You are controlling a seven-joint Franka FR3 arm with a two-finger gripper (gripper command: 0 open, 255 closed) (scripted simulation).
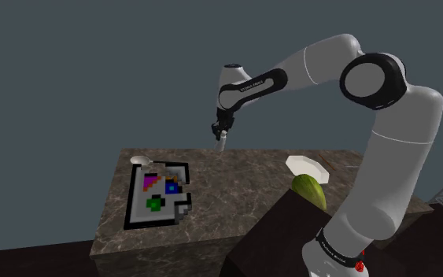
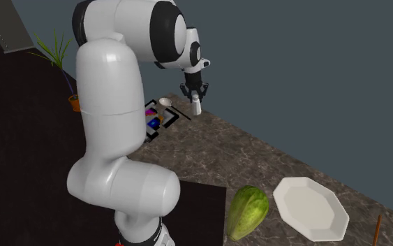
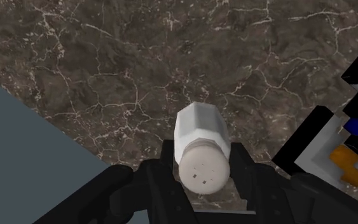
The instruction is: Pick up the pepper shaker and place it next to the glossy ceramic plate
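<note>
1. Between the black fingers (image 3: pixel 163 172) of the gripper (image 3: pixel 203 170), held clear of the dark marbled counter (image 3: pixel 107 63), is the pepper shaker (image 3: pixel 201 143). It is a white faceted piece, and the fingers are closed against its two sides.
2. Its long axis runs along the fingers. The holed top faces the hand and the base points down at the stone, so it hangs roughly upright.
3. In the shoulder view the shaker (image 1: pixel 222 142) hangs near the counter's far edge, close to the grey wall.
4. The white plate (image 1: pixel 308 168) lies well apart from it, toward the shoulder view's right and nearer the stand, with a green vegetable (image 1: pixel 310 189) just beside it. I judge the carry must run that way, ending on bare stone beside the rim.
5. The coloured mat (image 1: pixel 159 197) lies on the opposite side of the shaker, away from that path.
6. The wrist view settles the grip and shows the counter's edge below, with a corner of the mat to one side.
7. The second exterior view gives the plate (image 2: pixel 310 208) whole, eight-sided, with open counter between it and the shaker (image 2: pixel 197 106).
</note>
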